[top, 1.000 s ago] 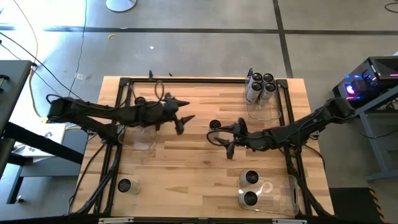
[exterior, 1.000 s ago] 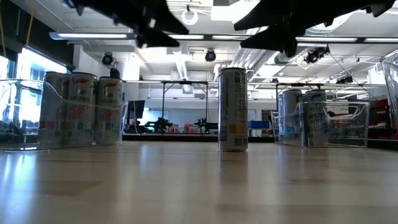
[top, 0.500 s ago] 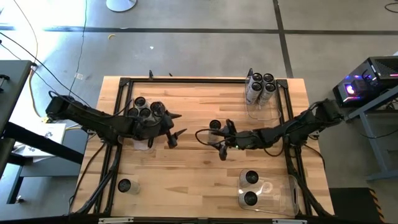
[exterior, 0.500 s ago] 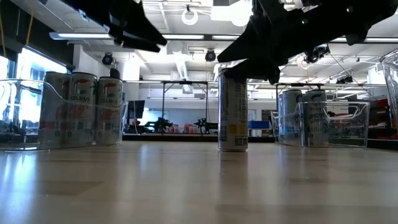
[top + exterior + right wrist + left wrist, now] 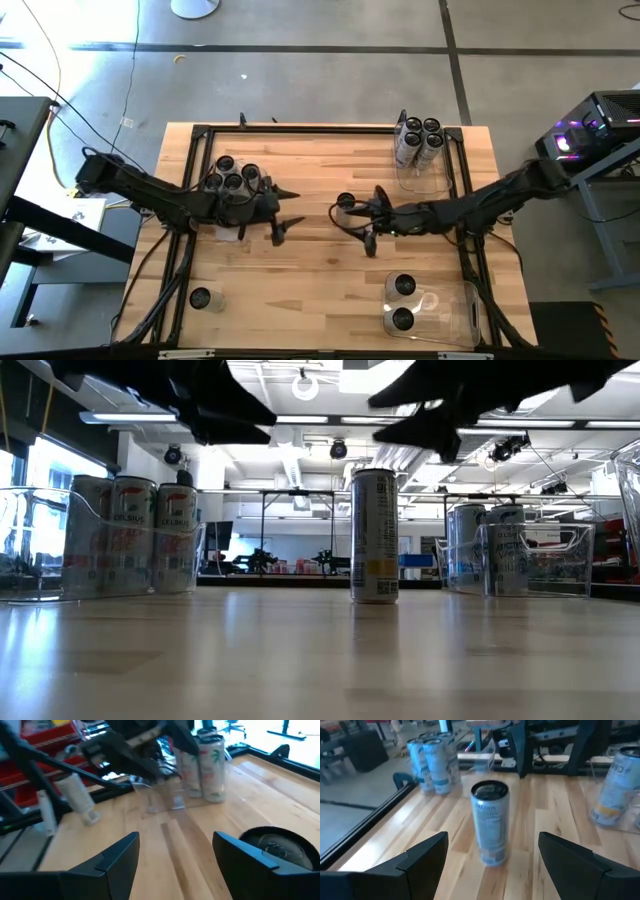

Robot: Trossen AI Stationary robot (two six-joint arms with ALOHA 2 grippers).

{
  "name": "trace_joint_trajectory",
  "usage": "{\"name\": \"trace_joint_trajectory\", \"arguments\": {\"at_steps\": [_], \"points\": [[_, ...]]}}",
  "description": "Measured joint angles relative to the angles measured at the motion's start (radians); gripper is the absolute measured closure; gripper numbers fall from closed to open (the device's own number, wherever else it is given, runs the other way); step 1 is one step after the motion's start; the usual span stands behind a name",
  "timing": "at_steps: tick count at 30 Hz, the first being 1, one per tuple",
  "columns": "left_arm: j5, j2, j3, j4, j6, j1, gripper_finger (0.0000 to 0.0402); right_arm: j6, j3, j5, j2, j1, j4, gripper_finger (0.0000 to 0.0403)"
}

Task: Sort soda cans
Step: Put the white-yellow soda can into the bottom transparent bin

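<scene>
While both grippers, left (image 5: 287,213) and right (image 5: 372,216), gape empty, we count twelve cans (image 5: 345,202) on the bench (image 5: 320,290).

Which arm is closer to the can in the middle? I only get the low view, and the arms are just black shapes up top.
Observer: The high view shows the right gripper is closer. It is just beside the middle can, jaws open, not around it.
Operator: Where's the other arm?
Observer: The left gripper faces that can from the other side, across bare table. Its wrist camera shows the can ahead between its open jaws.
Operator: Is there a can I can't see?
Observer: Yes. A stray can stands outside any bin, by the lower left corner of the high view.
</scene>
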Motion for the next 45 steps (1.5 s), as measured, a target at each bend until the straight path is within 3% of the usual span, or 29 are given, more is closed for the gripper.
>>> {"name": "trace_joint_trajectory", "arguments": {"at_steps": [9,15,20,26,34,40,45], "points": [[0.003,0.1,0.046,0.095,0.023,-0.011,0.0096,-0.054,0.0,0.0,-0.203,0.099,-0.171,0.0155],[0.155,0.236,0.154,0.095,0.083,0.026,0.0096,0.019,0.0,0.056,-0.255,0.145,-0.371,0.0155],[0.208,0.333,0.189,0.078,0.057,0.08,0.0096,0.175,0.0,0.047,-0.2,0.173,-0.5,0.0155],[0.287,0.391,0.189,0.036,-0.016,0.135,0.0096,0.189,-0.006,0.045,-0.056,0.177,-0.492,0.0155],[0.341,0.525,0.19,0.129,0.113,0.213,0.0096,0.188,-0.006,0.011,0.04,0.12,-0.454,0.0155],[0.343,0.636,0.19,0.302,0.227,0.247,0.0096,0.181,-0.006,-0.007,0.044,0.07,-0.456,0.0155],[0.457,0.69,0.19,0.338,0.282,0.246,0.0096,0.181,-0.006,-0.03,0.044,0.043,-0.47,0.0155]]}}
